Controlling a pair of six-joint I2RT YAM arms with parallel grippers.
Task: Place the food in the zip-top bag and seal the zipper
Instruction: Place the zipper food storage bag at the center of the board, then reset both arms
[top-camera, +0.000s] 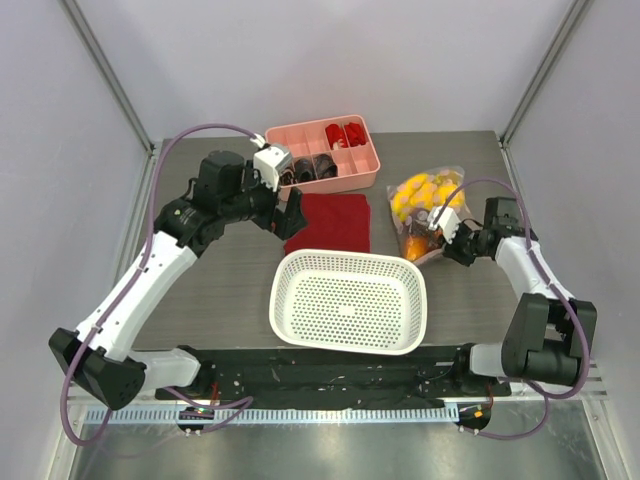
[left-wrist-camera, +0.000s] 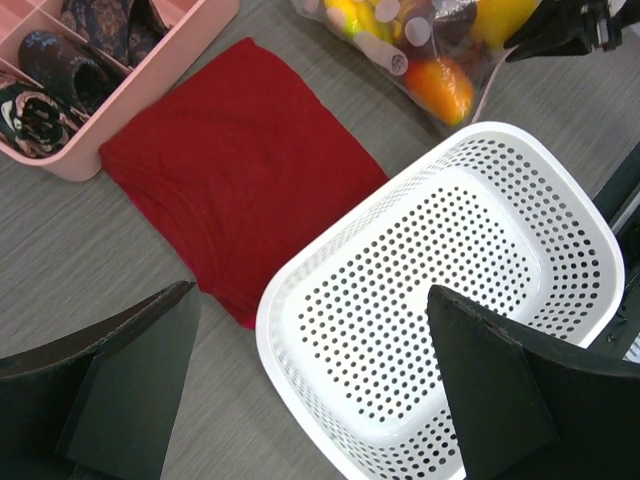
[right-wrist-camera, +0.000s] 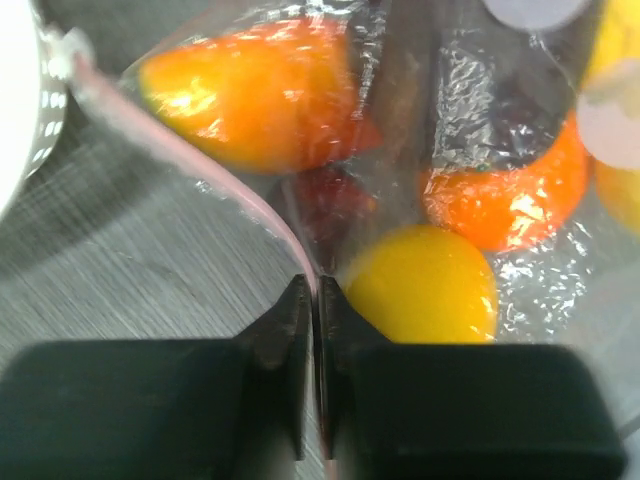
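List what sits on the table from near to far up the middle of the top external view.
White perforated plastic basket → folded red cloth → pink compartmented plastic tray.

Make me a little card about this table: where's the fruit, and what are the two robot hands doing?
food: inside the zip-top bag, on the table's right side
right gripper: shut on the zipper at the bag's edge
left gripper: open, holding nothing, above the red cloth and white basket
pink tray: at the back, touching the cloth, small red and dark items inside
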